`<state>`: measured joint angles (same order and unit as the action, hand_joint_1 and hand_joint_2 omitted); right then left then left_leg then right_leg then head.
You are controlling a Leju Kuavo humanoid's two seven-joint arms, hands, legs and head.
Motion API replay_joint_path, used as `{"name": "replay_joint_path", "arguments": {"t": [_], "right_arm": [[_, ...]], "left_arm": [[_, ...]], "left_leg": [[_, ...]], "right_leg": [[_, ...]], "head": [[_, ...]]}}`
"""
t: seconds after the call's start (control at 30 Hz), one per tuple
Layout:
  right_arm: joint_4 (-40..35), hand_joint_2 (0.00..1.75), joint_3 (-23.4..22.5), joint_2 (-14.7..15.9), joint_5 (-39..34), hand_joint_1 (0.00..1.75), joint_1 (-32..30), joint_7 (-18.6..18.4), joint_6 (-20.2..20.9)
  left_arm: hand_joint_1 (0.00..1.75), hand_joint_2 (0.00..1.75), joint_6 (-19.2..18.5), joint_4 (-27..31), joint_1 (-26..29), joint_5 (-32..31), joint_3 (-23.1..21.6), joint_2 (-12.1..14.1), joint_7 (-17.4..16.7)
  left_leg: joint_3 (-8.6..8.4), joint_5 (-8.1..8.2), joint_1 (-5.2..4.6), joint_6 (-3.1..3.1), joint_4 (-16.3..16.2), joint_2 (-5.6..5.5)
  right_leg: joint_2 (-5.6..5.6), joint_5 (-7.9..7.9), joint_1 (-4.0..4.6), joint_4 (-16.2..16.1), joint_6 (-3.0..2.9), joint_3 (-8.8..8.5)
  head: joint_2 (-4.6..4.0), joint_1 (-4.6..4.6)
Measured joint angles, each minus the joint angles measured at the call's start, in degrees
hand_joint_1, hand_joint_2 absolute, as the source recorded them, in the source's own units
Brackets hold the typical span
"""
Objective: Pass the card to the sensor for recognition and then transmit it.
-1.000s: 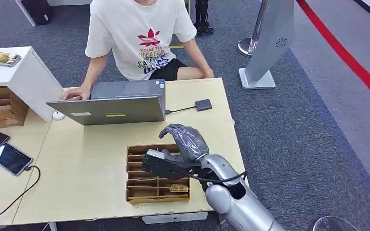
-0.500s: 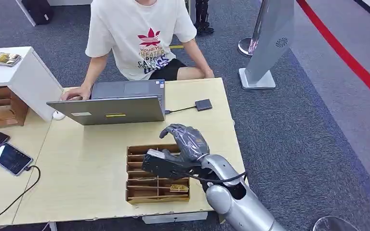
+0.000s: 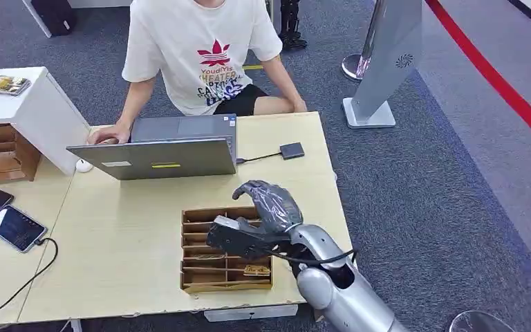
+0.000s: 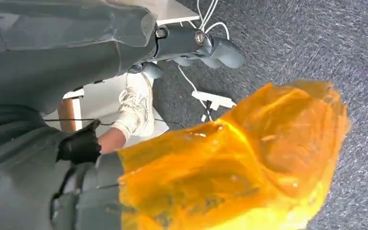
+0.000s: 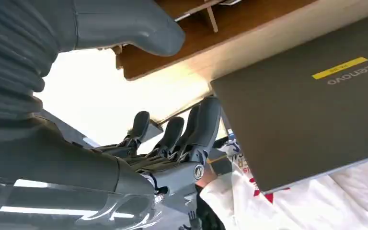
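Wood, metal and cloth
The desk (image 3: 124, 242) is pale smooth wood; the laptop (image 3: 159, 158) lid matt grey metal; the floor (image 3: 442, 194) rough carpet.

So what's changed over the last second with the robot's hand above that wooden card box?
Very little. The right hand, hovering over the wooden card box, drifted slightly toward the right side of the table and a touch nearer the robot, its fingers still apart and holding nothing. The box, the laptop, the small card reader and the seated person stayed as they were.
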<state>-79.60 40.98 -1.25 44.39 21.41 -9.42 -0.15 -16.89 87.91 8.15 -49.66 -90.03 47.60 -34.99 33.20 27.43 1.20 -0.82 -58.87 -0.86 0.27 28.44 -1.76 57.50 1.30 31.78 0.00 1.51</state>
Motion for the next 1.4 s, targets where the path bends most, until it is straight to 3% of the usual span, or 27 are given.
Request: {"name": "replay_joint_path", "arguments": {"t": [0.73,1.03,1.4], "right_arm": [[-3.21,1.75,0.35,1.47,-0.15,0.63,-2.51,0.55,0.13],[-3.17,1.75,1.11,1.57,-0.77,0.84,-2.36,0.85,1.16],[2.27,1.75,1.88,1.36,-0.66,0.87,0.0,-0.2,1.4]], "left_arm": [[0.0,0.0,-0.28,0.28,0.21,0.83,-0.15,-0.15,-0.31],[0.0,0.0,0.13,0.28,0.18,0.42,-0.15,-0.11,0.04],[0.0,0.0,0.72,0.02,-0.02,-0.44,-0.15,0.33,2.07]], "left_leg": [[0.01,0.02,0.0,-0.04,0.0,0.0],[0.0,0.02,0.0,-0.04,0.0,-0.01],[-0.01,0.02,0.0,-0.04,0.0,-0.02]], "right_leg": [[0.0,0.0,0.0,0.0,0.0,0.0],[0.0,0.0,0.0,0.0,0.0,-0.02],[-0.02,-0.01,0.0,0.0,0.0,-0.04]], "head": [[0.0,0.0],[0.0,0.0],[0.0,0.0]]}}
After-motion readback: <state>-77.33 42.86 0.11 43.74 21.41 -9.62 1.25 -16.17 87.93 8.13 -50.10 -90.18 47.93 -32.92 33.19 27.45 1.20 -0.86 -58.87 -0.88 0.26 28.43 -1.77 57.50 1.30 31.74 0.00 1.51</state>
